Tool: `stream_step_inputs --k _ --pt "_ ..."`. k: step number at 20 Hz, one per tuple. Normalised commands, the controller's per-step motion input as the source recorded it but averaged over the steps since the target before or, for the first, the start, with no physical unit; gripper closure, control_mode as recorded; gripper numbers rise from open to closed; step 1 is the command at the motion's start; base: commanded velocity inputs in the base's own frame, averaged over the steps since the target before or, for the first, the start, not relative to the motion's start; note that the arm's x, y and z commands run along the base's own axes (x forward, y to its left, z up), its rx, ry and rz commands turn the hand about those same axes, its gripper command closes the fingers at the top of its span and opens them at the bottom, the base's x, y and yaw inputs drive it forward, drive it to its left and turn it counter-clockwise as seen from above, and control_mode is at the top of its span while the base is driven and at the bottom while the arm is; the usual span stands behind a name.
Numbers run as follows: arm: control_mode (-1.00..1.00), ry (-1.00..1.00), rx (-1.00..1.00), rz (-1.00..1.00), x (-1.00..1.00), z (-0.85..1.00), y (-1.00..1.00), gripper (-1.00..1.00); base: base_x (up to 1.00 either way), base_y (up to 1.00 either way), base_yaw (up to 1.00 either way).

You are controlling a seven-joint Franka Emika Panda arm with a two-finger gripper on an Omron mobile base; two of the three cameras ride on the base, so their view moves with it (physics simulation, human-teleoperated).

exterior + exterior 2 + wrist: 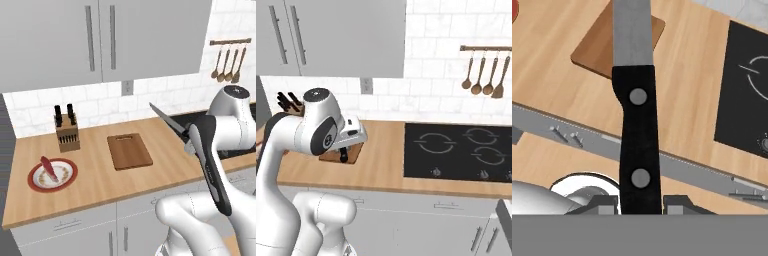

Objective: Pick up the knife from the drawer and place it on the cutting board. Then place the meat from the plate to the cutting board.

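End effector [641, 202] clamped, arm raised

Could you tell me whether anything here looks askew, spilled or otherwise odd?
Nothing stands out. The brown wooden cutting board lies flat and bare, and the reddish meat strip sits on the red-rimmed plate.

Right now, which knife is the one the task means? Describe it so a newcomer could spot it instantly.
Start at the wooden counter, then look right of the cutting board to the gripper raised above it. The knife is shut in its jaws, silver blade pointing up and left. Unlike the knives sunk in the wooden block, its whole blade is bare.
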Motion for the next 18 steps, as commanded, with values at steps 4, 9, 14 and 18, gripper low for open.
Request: stream_step_inputs --k 4,9,14,18 --pt "1.00 0.00 0.00 0.00 0.00 0.00 0.00 1.00 0.09 0.62 0.00" --pt "1.00 0.00 0.00 0.00 0.00 0.00 0.00 1.00 0.27 0.50 0.00" --pt "1.00 0.00 0.00 0.00 0.00 0.00 0.00 1.00 0.44 0.40 0.00" --pt "1.00 0.00 0.00 0.00 0.00 0.00 0.00 1.00 0.35 0.41 0.00"
